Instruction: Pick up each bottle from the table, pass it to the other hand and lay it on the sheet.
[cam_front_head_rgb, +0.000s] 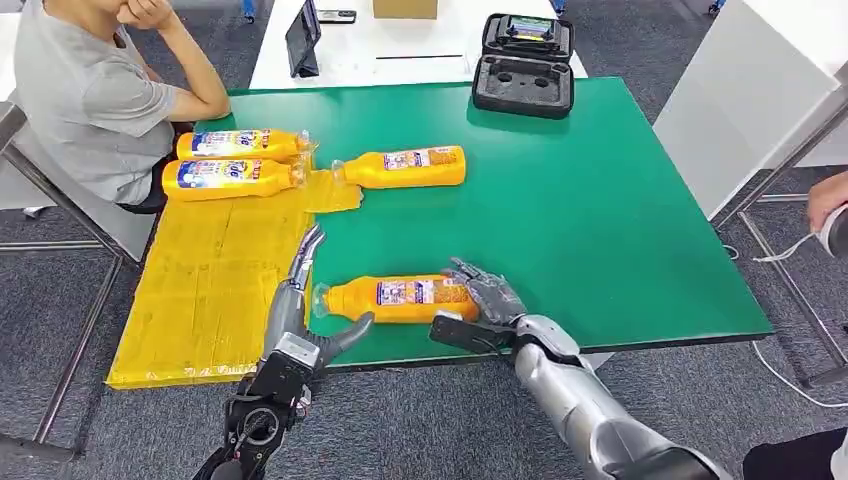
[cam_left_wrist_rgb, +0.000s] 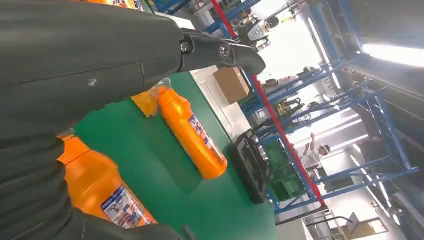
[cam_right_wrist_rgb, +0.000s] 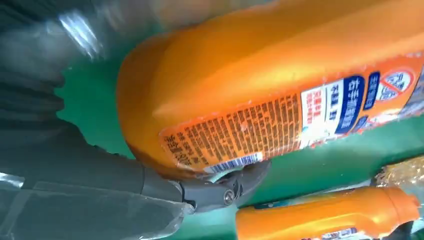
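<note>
An orange bottle (cam_front_head_rgb: 400, 299) lies on its side near the front edge of the green surface (cam_front_head_rgb: 600, 220), its cap end pointing toward the yellow sheet (cam_front_head_rgb: 210, 290). The right hand (cam_front_head_rgb: 480, 300) grips this bottle at its base end, fingers wrapped over the top and thumb underneath; the right wrist view shows a finger pressed against the bottle's label side. The left hand (cam_front_head_rgb: 305, 315) is at the cap end of the same bottle, fingers spread and extended above the neck and thumb reaching under it, holding nothing; whether it touches the bottle I cannot tell.

A second orange bottle (cam_front_head_rgb: 400, 167) lies on its side further back on the surface, its cap touching the sheet's back right corner. Two more bottles lie side by side on the sheet at its back edge, one (cam_front_head_rgb: 240, 144) behind the other (cam_front_head_rgb: 235, 178).

The sheet covers the left side of the surface, reaching its front left corner. A black open case (cam_front_head_rgb: 524, 66) rests at the back edge of the surface. A person in a grey shirt (cam_front_head_rgb: 90, 95) sits by the back left corner.
</note>
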